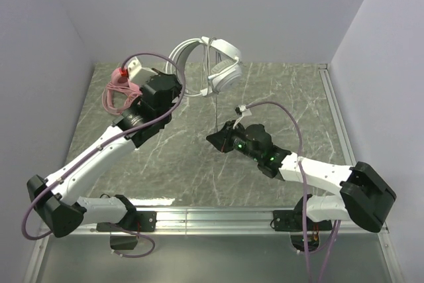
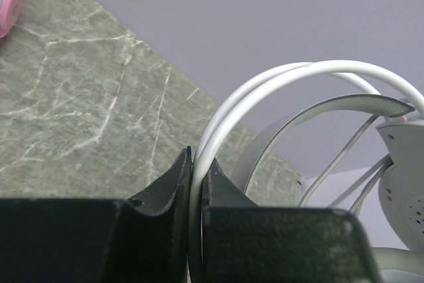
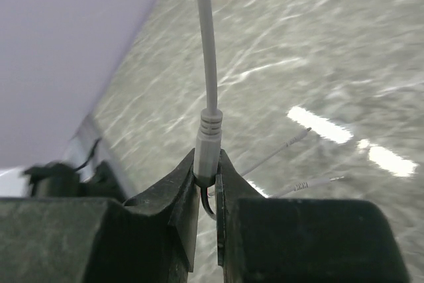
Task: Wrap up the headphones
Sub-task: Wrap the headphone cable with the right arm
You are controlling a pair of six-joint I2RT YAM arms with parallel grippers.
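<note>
The white headphones hang in the air above the back of the table. My left gripper is shut on the thin white wires of their headband, which pass between the fingertips. An earcup shows at the right of the left wrist view. A thin cable drops from the earcup to my right gripper, which is shut on the cable's grey plug; the cable runs straight up from it. The pink headphones lie at the table's left, partly hidden by my left arm.
The marbled grey table is walled at the back and both sides. A metal rail runs along the near edge between the arm bases. A purple hose loops above my right arm.
</note>
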